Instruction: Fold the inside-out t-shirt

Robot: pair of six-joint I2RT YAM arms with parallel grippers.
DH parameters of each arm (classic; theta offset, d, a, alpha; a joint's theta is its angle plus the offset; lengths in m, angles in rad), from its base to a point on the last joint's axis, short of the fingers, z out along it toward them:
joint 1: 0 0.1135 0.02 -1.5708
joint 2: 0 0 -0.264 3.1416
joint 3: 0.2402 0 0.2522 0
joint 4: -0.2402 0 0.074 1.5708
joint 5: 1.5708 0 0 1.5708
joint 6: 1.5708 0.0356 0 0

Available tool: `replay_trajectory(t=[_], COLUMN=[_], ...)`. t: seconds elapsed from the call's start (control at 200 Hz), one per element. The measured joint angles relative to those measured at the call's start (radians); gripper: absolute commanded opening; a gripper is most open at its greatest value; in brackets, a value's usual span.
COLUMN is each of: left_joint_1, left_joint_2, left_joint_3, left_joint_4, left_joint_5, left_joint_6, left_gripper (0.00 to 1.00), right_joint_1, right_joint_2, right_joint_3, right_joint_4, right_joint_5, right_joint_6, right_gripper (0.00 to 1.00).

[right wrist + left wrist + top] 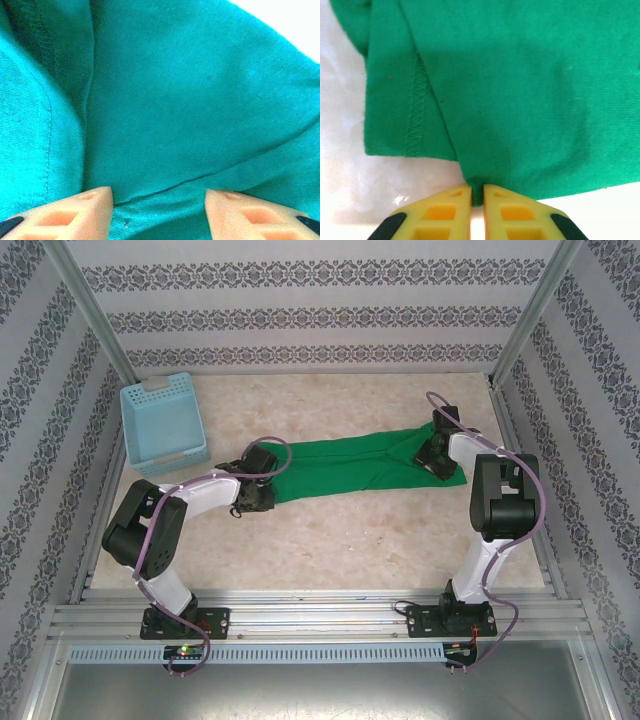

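The inside-out t-shirt [350,465] lies as a long, narrow bright green strip across the middle of the table. At its left end my left gripper [268,483] is low on the table. In the left wrist view the yellow jaws of the left gripper [478,192] are shut on a small pinch of the t-shirt [520,90] at its hem, beside a stitched seam. My right gripper [432,455] rests on the shirt's right end. There the right gripper [159,197] is partly open, its fingers apart, with a fold of the t-shirt [175,100] lying between them.
A light blue lattice basket [165,425] stands at the back left, just left of the shirt's end. The beige tabletop [340,540] is walled on three sides by patterned panels, with metal posts at the back corners.
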Motion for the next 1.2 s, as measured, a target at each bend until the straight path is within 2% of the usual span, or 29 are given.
replay_trajectory(t=[0.11, 0.3, 0.57, 0.829, 0.999, 1.074, 1.199], left_joint_1=[0.0, 0.0, 0.041, 0.062, 0.066, 0.075, 0.077], left_joint_2=[0.0, -0.012, -0.181, -0.126, -0.089, -0.1, -0.157], left_joint_3=[0.0, 0.0, -0.044, -0.084, -0.08, -0.076, -0.027], left_joint_4=[0.008, -0.005, -0.031, -0.031, -0.054, -0.092, -0.154], left_joint_5=[-0.005, -0.067, -0.191, -0.186, -0.183, -0.186, -0.182], left_joint_6=[0.003, 0.005, 0.006, 0.006, 0.016, 0.026, 0.028], left_gripper=[0.0, 0.0, 0.0, 0.0, 0.24, 0.37, 0.45], right_joint_1=[0.0, -0.002, -0.013, -0.013, -0.013, -0.017, -0.02], right_joint_2=[0.0, 0.001, 0.013, 0.017, 0.011, -0.023, -0.142], right_joint_3=[0.0, 0.0, 0.016, 0.022, 0.021, -0.005, -0.041], right_joint_4=[0.0, 0.0, -0.009, -0.014, -0.01, 0.005, -0.017], right_joint_5=[0.001, 0.008, 0.012, 0.011, -0.001, -0.005, -0.003], right_joint_6=[0.0, 0.0, 0.004, 0.003, -0.006, -0.012, -0.041], right_gripper=[0.54, 0.54, 0.54, 0.54, 0.57, 0.66, 0.82])
